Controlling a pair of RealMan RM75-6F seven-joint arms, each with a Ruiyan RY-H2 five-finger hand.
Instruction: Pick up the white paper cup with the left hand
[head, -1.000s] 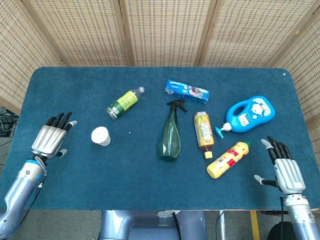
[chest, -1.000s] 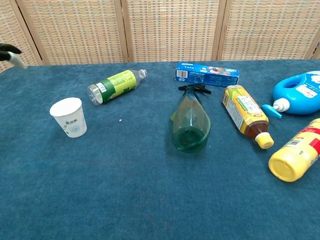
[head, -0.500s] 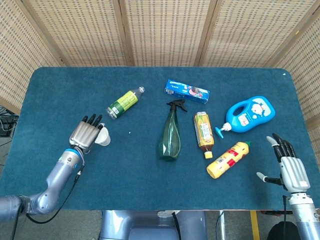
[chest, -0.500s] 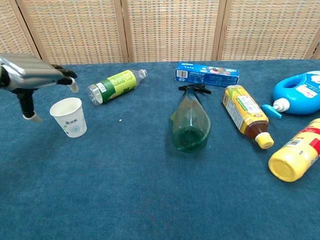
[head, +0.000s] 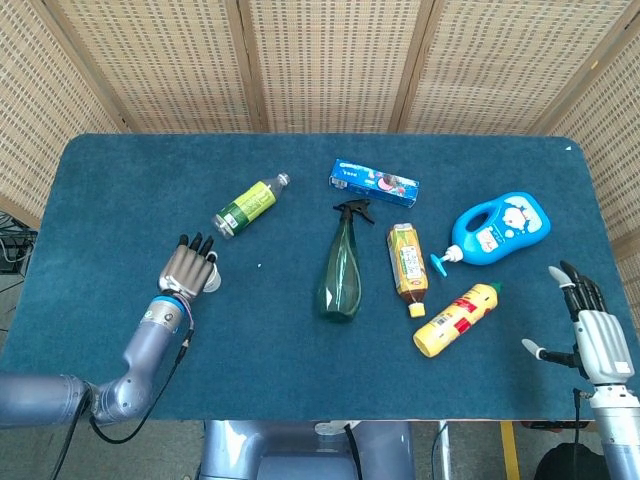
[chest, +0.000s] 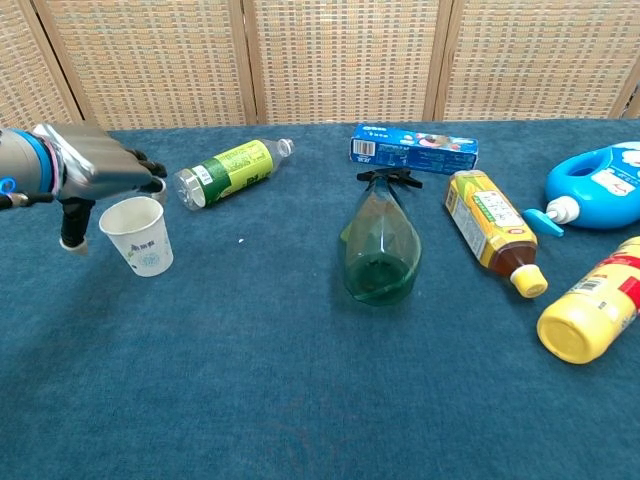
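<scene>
Woven cane panels (head: 330, 60) stand behind a desk (head: 120, 180) covered in dark blue felt.

Far left: left hand (head: 187, 266), palm down over the white paper cup (chest: 138, 234), which stands upright, mouth up, near the desk's left front. Fingers (chest: 148, 165) extended over the rim, thumb hanging down beside the cup's left wall; not clasped on it, and whether they touch the rim cannot be told.

Just beyond the cup: small bottle with green label (head: 248, 206), on its side, cap pointing away.

Centre: green spray bottle (head: 342, 265), lying flat, black trigger head toward the panels. Behind it: blue carton (head: 374, 181), lying flat.

Right of centre: tea bottle with yellow label (head: 406, 266), on its side, cap toward the front edge. Next: yellow squeeze bottle (head: 455, 319), lying diagonally. Behind that: blue jug with cartoon label (head: 497, 229), on its side, spout pointing at the tea bottle.

Far right, at the front corner: right hand (head: 596, 340), fingers spread, holding nothing.
</scene>
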